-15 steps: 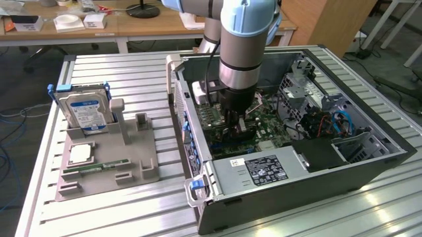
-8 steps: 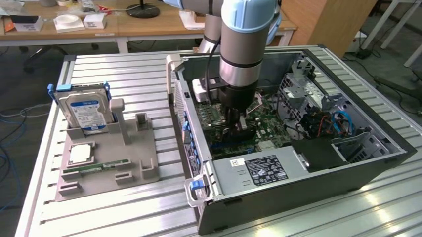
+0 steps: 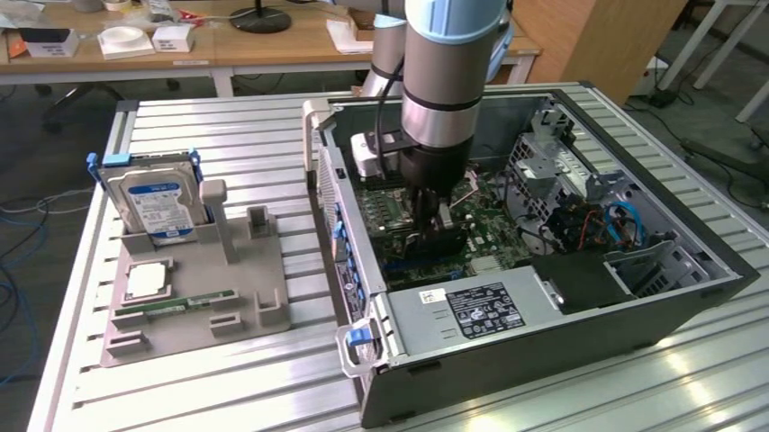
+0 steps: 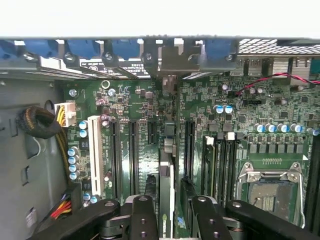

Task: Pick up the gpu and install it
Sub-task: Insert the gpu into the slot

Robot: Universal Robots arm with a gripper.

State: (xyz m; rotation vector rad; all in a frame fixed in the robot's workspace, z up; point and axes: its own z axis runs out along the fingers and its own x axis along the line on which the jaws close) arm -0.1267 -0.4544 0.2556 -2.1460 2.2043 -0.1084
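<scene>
- Inside the case (image 3: 541, 360), my arm reaches down over the motherboard (image 4: 125, 100).
- gpu (image 4: 166, 185): hangs edge-on just above the motherboard, running in line with the slots (image 4: 132, 150); whether it touches one, I cannot tell.
- Claw (image 4: 167, 212): pinching the gpu across its two flat faces.
- Handling, as judged: light, stiff, thin, fragile. Grip the flat faces near the top edge. Do not twist.

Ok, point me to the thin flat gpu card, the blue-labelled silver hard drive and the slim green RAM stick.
thin flat gpu card (image 4: 167, 200), wrist view, its thin edge.
blue-labelled silver hard drive (image 3: 154, 205), exterior view, its blue label.
slim green RAM stick (image 3: 180, 301), exterior view, its middle.
</scene>
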